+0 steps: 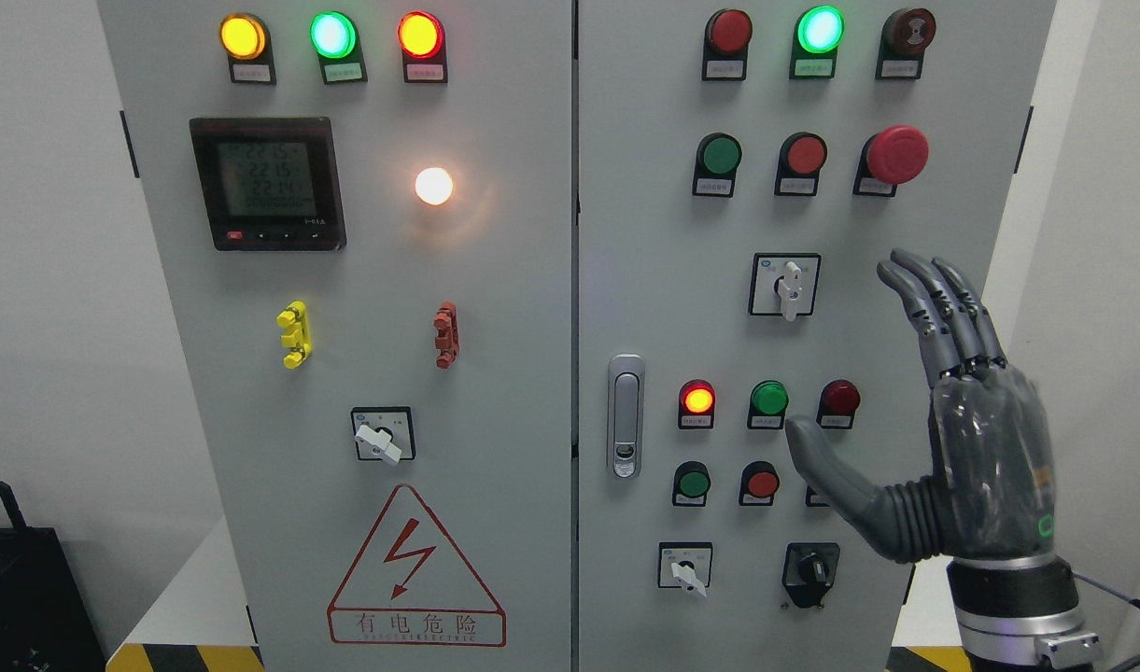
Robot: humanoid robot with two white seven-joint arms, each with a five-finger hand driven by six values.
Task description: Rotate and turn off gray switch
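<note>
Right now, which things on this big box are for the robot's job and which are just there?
For the job: open right robot hand; light gray rotary switch beside its fingers, probably.
Just there: big red mushroom button; black display meter; yellow plastic handle.

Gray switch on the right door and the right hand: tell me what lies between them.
In the head view only bare gray panel lies between the gray switch and the right hand, whose fingers are spread, holding nothing.
</note>
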